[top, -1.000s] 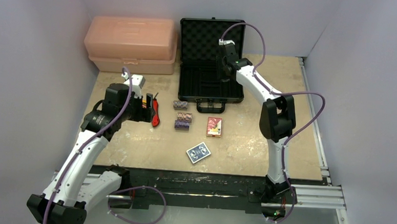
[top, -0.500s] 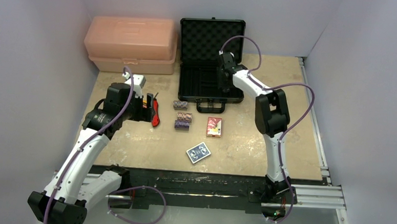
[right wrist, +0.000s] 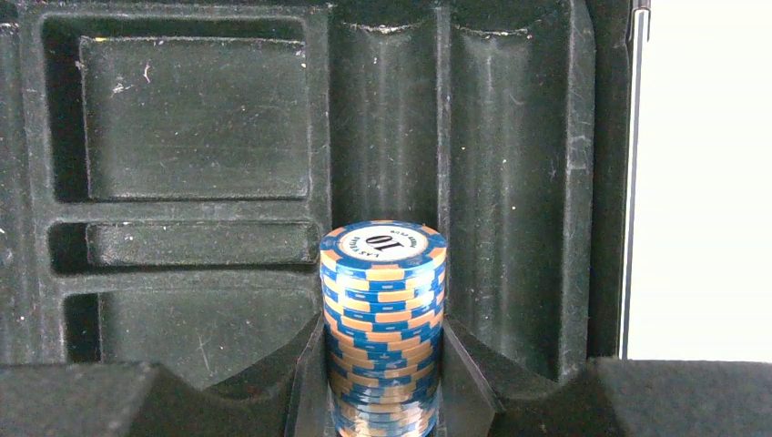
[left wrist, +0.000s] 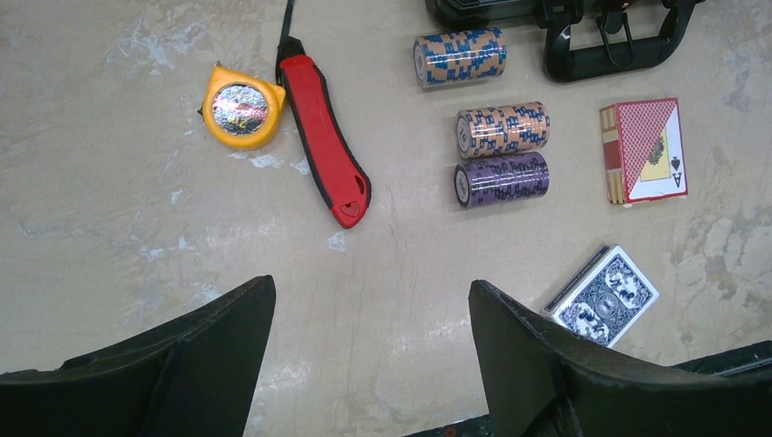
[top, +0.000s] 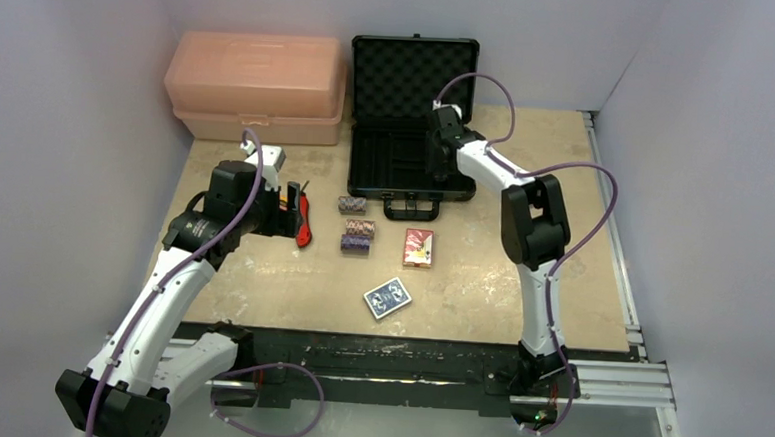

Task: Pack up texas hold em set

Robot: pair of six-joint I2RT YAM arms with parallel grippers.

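Observation:
The black briefcase lies open at the back of the table, foam-lined lid upright. My right gripper is down inside it. In the right wrist view that gripper is shut on a stack of blue-and-orange chips, held over a chip groove. Three chip stacks lie on their sides in front of the case, the nearest one purple. A red card deck and a blue card deck lie to their right. My left gripper hangs open over bare table left of the chips.
A pink plastic toolbox stands at the back left beside the case. A red utility knife and a yellow tape measure lie left of the chip stacks. The case's handle points at the chips. Walls close in both sides.
The right arm has drawn its gripper and the chip stack toward the case's front and lower into the tray. The left arm has stayed put.

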